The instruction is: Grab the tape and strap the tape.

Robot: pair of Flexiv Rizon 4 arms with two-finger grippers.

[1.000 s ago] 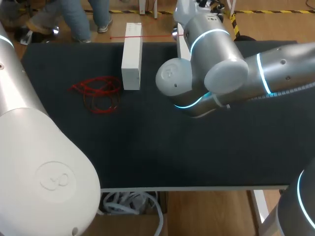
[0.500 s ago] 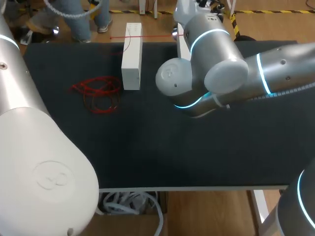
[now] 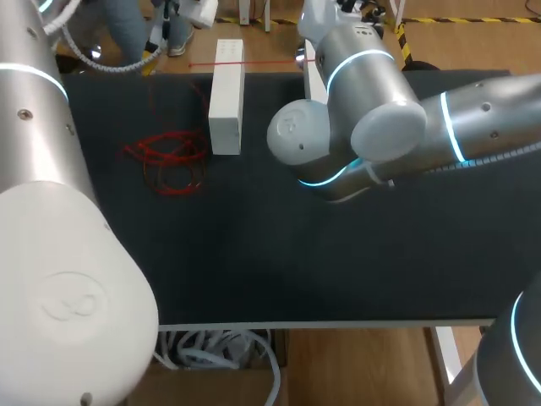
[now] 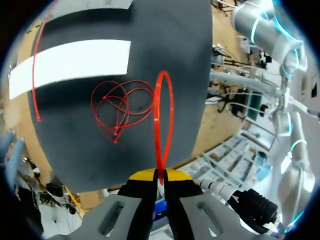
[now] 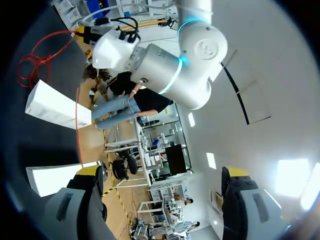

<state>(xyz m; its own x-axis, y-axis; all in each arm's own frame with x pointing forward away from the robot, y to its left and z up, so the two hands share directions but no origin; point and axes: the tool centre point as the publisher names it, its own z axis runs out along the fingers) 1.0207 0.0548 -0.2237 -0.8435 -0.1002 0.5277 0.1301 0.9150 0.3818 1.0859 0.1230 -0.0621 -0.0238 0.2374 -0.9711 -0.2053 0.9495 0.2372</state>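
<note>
Head view: right gripper (image 5: 161,171) behind arm (image 3: 380,127)

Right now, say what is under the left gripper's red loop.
A red strap tangle on the black table, beside the white box. The lower end of the red loop is hidden inside the left gripper.

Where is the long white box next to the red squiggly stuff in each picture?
Head view: the white box lies just right of the red tangle.
Left wrist view: the white box lies just beyond the red tangle.
Right wrist view: the white box lies right beside the red tangle.
Shared landmark: the red tangle, always next to the box.
</note>
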